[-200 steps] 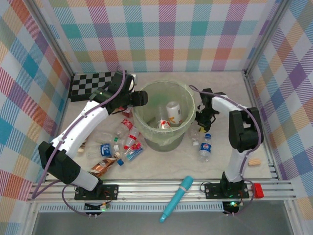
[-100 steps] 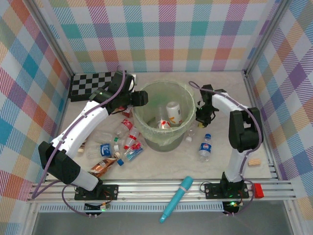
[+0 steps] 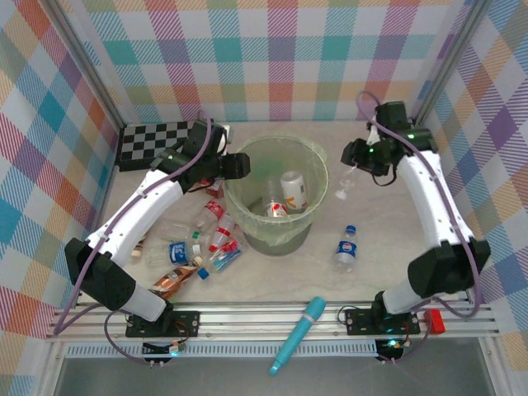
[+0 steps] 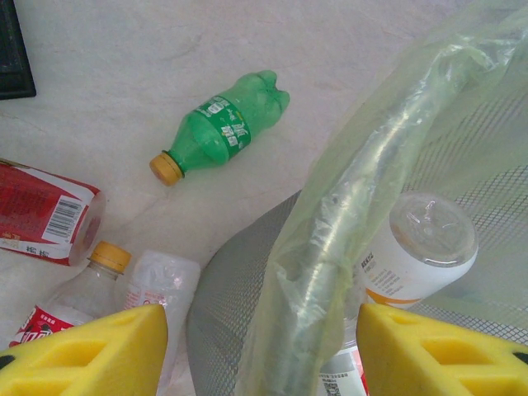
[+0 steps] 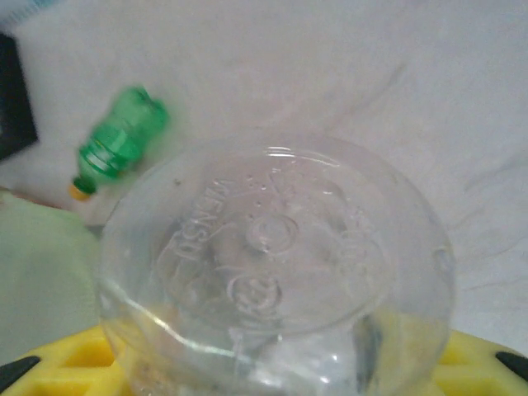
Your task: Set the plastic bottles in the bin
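The right pincer (image 3: 353, 163) is clamped on a clear bottle (image 3: 344, 188), which hangs just below it. In the wrist view the bottle's base sits between the yellow pads (image 5: 58, 367). The bin (image 3: 276, 237) stands to this pincer's left, apart from it, with two bottles (image 3: 293, 186) already inside. A blue-label bottle (image 3: 346, 247) lies behind this pincer, toward the bases. The left pincer (image 3: 238, 165) stands open, its fingers (image 4: 91, 351) either side of the bin's rim, gripping nothing. A heap of bottles (image 3: 206, 235) lies behind it. A green bottle (image 4: 221, 128) lies ahead of it, to the right.
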Robot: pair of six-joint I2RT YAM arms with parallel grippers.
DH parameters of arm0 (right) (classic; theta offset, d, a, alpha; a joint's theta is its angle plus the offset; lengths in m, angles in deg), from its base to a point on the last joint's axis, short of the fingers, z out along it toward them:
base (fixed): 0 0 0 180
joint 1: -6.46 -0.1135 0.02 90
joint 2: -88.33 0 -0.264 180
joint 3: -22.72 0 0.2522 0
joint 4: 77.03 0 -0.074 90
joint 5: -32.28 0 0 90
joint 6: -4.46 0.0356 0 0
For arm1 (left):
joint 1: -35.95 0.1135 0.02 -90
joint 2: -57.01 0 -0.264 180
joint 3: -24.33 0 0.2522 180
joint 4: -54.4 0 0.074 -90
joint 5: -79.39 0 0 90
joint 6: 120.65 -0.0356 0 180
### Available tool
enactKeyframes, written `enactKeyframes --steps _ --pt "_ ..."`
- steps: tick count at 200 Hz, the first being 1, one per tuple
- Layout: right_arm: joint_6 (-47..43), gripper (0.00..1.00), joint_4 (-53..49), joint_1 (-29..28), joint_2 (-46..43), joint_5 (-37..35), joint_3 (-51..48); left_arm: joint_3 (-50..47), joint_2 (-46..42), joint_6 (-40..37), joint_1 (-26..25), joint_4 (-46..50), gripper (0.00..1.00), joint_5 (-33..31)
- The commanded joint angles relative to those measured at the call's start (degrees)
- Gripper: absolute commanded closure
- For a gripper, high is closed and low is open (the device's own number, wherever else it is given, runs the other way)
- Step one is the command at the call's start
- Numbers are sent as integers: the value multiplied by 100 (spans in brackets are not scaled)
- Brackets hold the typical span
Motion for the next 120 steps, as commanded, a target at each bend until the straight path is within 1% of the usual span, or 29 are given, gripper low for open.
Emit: enactKeyframes --steps 1,27,38,62,86,120 --pt "-97 49 158 -15 -460 -162 325 -132 127 -62 -32 14 38 163" --pt "-84 52 696 -94 -764 526 602 -130 124 -62 -31 -2 38 161" --pt "-94 52 748 -266 -752 702 787 -134 122 -55 -30 -12 38 153" --pt "-321 52 621 -932 -496 710 1272 -155 121 -53 -31 -22 38 161" --pt "-544 52 551 -1653 -196 545 1547 -153 115 -49 -32 -22 38 167" --pt "-739 52 370 -2249 66 557 1657 -176 96 -18 -31 -21 38 148"
